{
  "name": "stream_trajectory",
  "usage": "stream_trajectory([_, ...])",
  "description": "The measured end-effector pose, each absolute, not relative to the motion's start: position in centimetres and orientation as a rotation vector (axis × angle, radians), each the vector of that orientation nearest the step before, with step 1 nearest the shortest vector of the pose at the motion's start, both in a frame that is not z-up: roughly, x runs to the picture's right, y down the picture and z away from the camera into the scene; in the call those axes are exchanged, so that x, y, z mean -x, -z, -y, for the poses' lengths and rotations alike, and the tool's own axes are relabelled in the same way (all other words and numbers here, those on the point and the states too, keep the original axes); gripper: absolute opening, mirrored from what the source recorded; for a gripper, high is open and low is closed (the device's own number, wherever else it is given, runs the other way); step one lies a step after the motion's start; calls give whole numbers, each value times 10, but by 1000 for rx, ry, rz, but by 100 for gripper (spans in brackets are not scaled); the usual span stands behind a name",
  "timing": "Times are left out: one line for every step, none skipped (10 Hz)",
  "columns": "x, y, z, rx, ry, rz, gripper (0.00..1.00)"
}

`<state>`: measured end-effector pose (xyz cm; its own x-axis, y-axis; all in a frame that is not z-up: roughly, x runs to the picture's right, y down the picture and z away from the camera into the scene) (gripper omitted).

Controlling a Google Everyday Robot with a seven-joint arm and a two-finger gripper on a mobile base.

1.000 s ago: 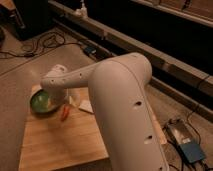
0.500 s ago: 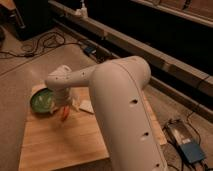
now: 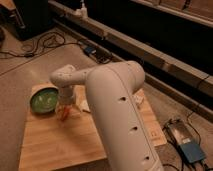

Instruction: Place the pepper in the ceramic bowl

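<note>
- Camera view, arm: a thick white arm (image 3: 120, 117) rises from the lower edge, right of centre, and fills the middle of the picture. Three dark holes run down its side. It bends at an elbow over the far side of the table (image 3: 52, 145).
- Forearm: from the elbow it reaches left, roughly level, and ends in a rounded wrist (image 3: 62, 77) above the left part of the table.
- Gripper (image 3: 65, 106): it hangs from the wrist and points straight down, with its tip low over the wood. It stands wide open and grips nothing.
- Pepper (image 3: 64, 114): a small orange piece right at the gripper's tip. It rests on the table. It lies outside the bowl (image 3: 42, 100), just beside the bowl's right rim.
- Bowl: green, upright, on the far-left corner of the table, close to the left of the gripper.
- Table: pale wood, with its near half bare and its right part hidden behind the arm.
- Pale scrap (image 3: 85, 105): a small flat whitish thing on the wood, just right of the gripper, partly behind the arm.
- Floor: grey, with dark cables (image 3: 30, 47) at upper left and a blue box (image 3: 189, 147) at lower right.
- Background: a long dark rail (image 3: 150, 50) crosses diagonally behind the table.
</note>
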<state>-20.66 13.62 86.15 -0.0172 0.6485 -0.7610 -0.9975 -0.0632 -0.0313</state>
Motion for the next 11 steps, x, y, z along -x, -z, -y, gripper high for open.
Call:
stream_trajectory([208, -866, -139, 711, -1512, -676, 80])
stream_trajectory([212, -870, -140, 695, -1511, -715, 80])
stream_trajectory([213, -872, -140, 685, -1512, -737, 80])
stream_trajectory([213, -876, -139, 674, -1515, -761, 80])
stream_trajectory([215, -878, -137, 665, -1513, -778, 80])
stream_trajectory([218, -880, -136, 658, -1510, -792, 80])
stream_trajectory([221, -882, -135, 655, -1507, -803, 80])
stream_trajectory([223, -885, -134, 653, -1507, -811, 80])
stream_trajectory([224, -889, -134, 654, -1504, -816, 80])
stream_trajectory([226, -893, -134, 658, -1502, -818, 80])
stream_trajectory([228, -897, -133, 662, -1501, -818, 80])
